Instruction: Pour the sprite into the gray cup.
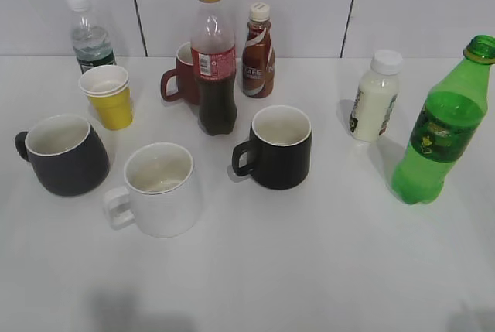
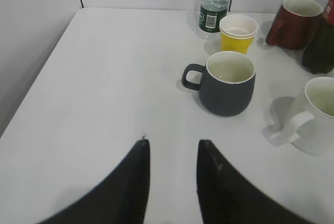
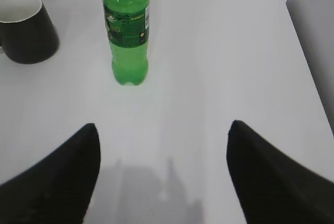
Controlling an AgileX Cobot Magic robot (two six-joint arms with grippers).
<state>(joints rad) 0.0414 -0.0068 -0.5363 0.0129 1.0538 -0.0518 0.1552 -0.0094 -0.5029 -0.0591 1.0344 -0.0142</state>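
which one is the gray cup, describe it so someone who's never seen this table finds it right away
Start at the table's far left edge in the exterior view. The gray cup sits in front of the yellow paper cup and left of the white mug. It alone is charcoal with a bulging, rounded body and cream inside.

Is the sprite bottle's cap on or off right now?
On: the sprite stands upright, its neck topped by a green cap.

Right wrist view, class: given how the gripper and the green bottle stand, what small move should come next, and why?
Probably the right gripper should ease forward toward the sprite. Its jaws are spread wide and hold nothing, the bottle stands upright ahead of them, slightly left, and nothing lies between. The gray cup sits at the table's far left, so pouring must wait for a grasp.
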